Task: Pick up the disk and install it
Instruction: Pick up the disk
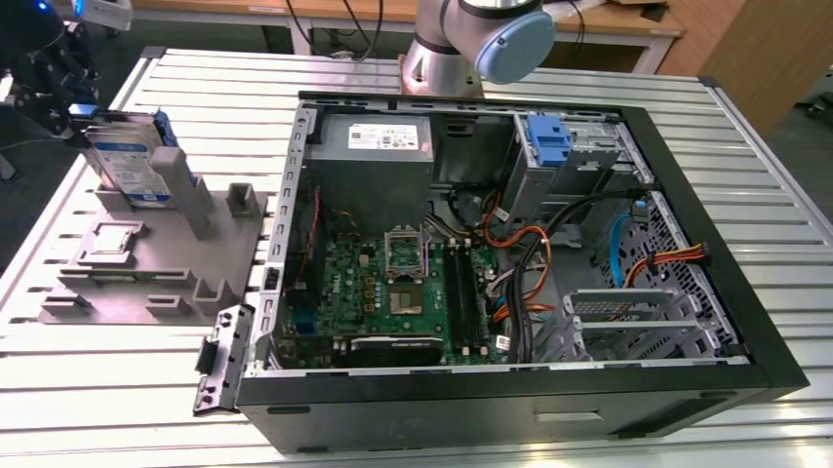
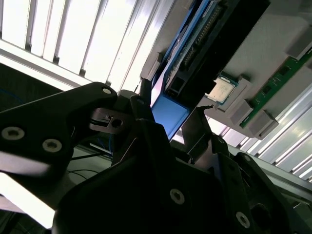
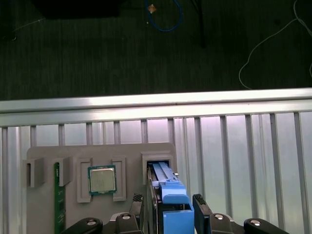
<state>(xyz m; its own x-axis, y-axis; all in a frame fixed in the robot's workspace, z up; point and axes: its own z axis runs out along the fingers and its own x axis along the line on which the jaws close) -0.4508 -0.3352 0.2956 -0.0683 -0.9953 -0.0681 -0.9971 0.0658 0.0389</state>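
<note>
At upper left of the exterior view, the tool (image 1: 89, 115) sits over the upright disk (image 1: 131, 164) in the grey fixture block (image 1: 156, 263), jaws part open; a skewed lift could jam the disk in its slot.
</note>
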